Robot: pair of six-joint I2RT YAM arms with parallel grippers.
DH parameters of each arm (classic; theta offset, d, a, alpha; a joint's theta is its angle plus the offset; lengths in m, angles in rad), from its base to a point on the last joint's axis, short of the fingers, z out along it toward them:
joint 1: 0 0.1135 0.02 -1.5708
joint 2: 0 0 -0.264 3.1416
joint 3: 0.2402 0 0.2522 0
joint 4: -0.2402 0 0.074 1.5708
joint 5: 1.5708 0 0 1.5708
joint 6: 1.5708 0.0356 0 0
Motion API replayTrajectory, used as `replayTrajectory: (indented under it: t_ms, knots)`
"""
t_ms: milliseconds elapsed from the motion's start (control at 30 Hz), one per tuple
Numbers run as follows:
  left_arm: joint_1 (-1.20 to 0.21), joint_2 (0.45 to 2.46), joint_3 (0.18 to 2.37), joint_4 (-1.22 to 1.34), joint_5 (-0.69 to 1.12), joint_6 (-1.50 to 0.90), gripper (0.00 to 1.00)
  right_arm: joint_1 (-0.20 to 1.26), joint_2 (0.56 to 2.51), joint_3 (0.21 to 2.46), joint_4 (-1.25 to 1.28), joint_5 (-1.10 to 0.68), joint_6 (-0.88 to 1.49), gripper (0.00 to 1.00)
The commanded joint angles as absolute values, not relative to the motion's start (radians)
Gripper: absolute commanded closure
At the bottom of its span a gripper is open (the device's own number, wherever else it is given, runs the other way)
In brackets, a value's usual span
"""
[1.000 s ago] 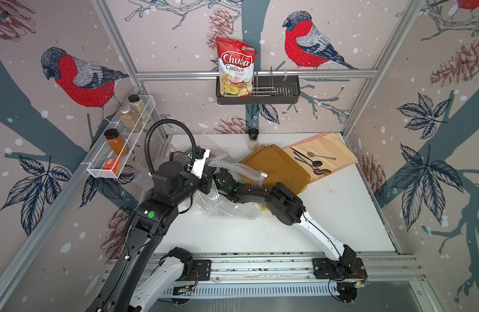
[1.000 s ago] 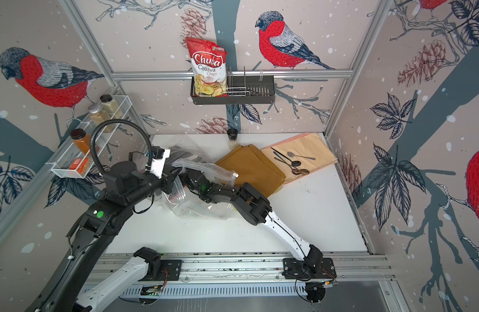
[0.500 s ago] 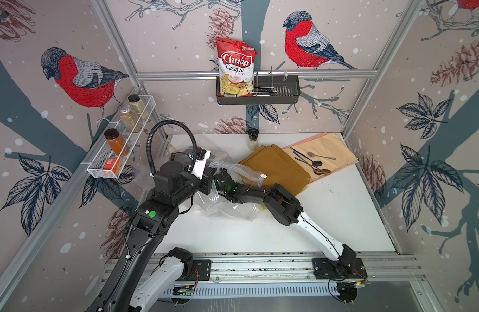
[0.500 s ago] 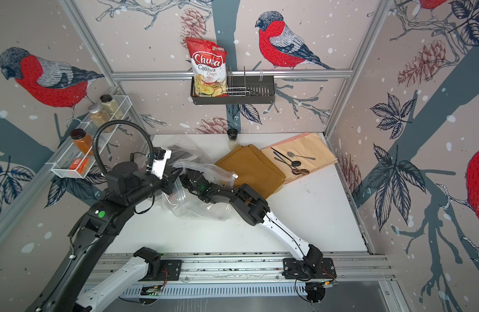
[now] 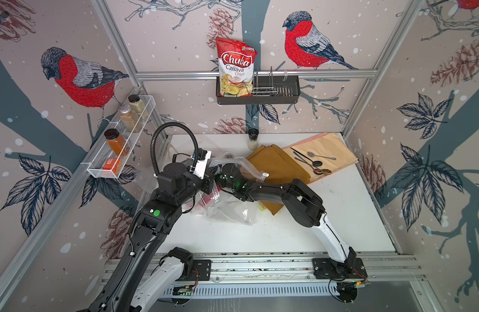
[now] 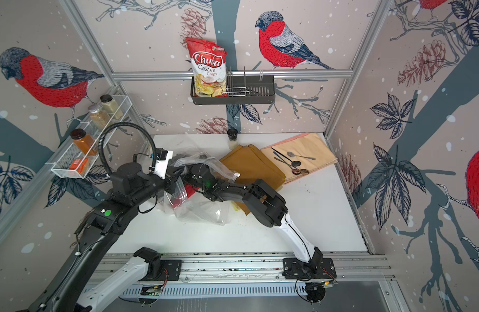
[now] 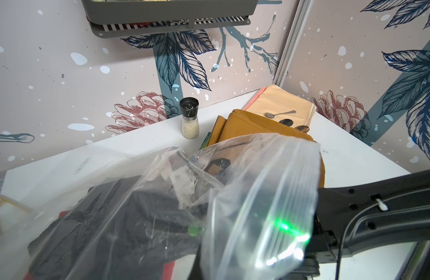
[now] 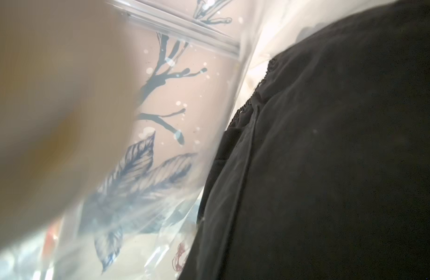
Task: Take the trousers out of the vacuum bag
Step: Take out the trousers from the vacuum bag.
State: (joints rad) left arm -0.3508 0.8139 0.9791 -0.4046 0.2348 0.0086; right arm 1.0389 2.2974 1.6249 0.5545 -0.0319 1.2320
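Note:
The clear vacuum bag point(image 5: 227, 210) point(image 6: 203, 210) lies crumpled at the table's left middle, its mouth lifted, its white zip slider point(image 5: 265, 175) to the right. My left gripper point(image 5: 212, 186) is shut on the bag's plastic at the mouth; plastic point(image 7: 257, 184) hides its jaws in the left wrist view. My right gripper point(image 5: 222, 174) reaches into the mouth, fingertips hidden. Dark trousers point(image 7: 107, 218) point(image 8: 330, 169) lie inside over red trousers point(image 5: 205, 199). Mustard brown trousers point(image 5: 276, 167) lie outside the bag, to its right, with a yellow pair point(image 5: 261, 206) peeking out beneath.
A peach cloth point(image 5: 333, 146) bearing spoons lies at the back right. A spice grinder point(image 5: 253, 137) stands by the back wall. A chips bag point(image 5: 235, 70) sits in the wall basket. A wire shelf point(image 5: 119, 151) with jars hangs on the left wall.
My right arm has risen at the bag's mouth, its gripper closing. The left arm has held the bag almost still.

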Motion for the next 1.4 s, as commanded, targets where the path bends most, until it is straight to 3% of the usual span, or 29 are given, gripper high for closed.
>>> replayTrajectory:
  t_ms: [0, 533, 1367]
  knots:
    - [-0.351, 0.813, 0.972, -0.360, 0.206, 0.006, 1.00, 1.041, 2.224, 1.562, 0.603, -0.025, 1.185, 1.00]
    - [-0.351, 0.820, 0.958, -0.332, 0.135, 0.000, 1.00, 1.089, 1.893, 1.302, 0.531, 0.044, 1.037, 1.00]
    - [-0.351, 0.841, 0.934, -0.297, 0.115, -0.008, 1.00, 1.210, 1.325, 1.196, 0.220, 0.282, 0.673, 1.00]
